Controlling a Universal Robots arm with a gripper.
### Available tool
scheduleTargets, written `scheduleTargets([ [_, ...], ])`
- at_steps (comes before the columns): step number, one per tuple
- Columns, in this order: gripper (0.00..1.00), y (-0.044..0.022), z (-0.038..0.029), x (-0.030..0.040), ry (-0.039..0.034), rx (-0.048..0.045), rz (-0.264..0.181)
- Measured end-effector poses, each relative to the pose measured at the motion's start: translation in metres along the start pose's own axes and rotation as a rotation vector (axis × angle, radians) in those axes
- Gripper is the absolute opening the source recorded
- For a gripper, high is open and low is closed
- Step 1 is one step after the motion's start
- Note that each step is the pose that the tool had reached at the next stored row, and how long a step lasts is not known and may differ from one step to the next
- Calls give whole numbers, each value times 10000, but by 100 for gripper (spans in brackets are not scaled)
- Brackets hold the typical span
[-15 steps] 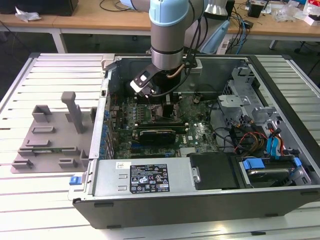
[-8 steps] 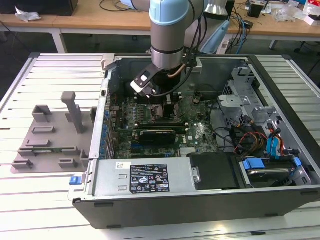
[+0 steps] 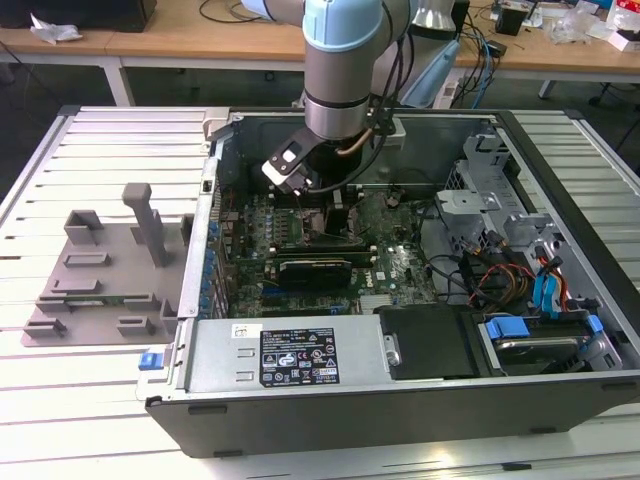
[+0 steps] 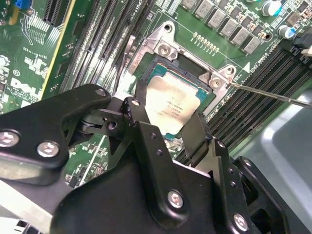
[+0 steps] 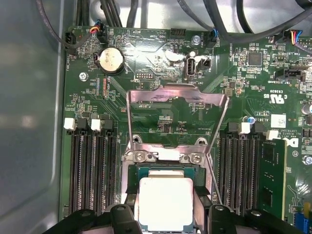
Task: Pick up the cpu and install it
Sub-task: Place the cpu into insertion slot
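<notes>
At the near edge of the open computer case (image 3: 400, 412), the power supply (image 3: 290, 352) and the drive bay (image 3: 540, 335) with its blue tabs sat untouched. Out on the exterior view's left, the grey tray (image 3: 100, 290) with its upright blocks lay on the slatted table (image 3: 60, 420).

Further in, over the green motherboard (image 3: 400, 265), the arm (image 3: 345, 70) stood straight down into the case, and there was the action: the gripper (image 4: 167, 116) was right on the CPU socket (image 4: 163, 49). In the second wrist view the cpu (image 4: 173, 100) lay flat inside the socket frame, silver lid up. The two black fingers (image 4: 195, 129) pressed in on opposite edges of it. By my reading they were clamped on the chip, with no gap showing on either side.

So the pick-up was done, the carry was done, and the chip looked to be down in its seat or just above it. Not yet done were the release and the lock-down. Just beyond the chip in the first wrist view, the load plate (image 5: 176, 100) stood tipped up and open. The thin lever (image 4: 273, 95) stuck out free beside the socket.

Memory slots (image 5: 92, 168) flanked the socket on both sides. Farther on were the coin cell (image 5: 109, 60) and the cables (image 5: 229, 19) at the board's far edge.
</notes>
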State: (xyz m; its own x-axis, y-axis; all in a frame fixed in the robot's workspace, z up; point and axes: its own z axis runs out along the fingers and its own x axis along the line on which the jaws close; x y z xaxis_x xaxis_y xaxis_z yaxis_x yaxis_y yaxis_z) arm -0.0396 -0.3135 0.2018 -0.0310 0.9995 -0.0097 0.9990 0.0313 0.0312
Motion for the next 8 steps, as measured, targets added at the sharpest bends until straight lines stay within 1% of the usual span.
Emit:
scheduleTargets([
  [2,53,-4,7,0,-2,2,9],
  [5,53,-14,20,0,-10,3,214],
  [8,53,-14,27,0,-9,3,214],
])
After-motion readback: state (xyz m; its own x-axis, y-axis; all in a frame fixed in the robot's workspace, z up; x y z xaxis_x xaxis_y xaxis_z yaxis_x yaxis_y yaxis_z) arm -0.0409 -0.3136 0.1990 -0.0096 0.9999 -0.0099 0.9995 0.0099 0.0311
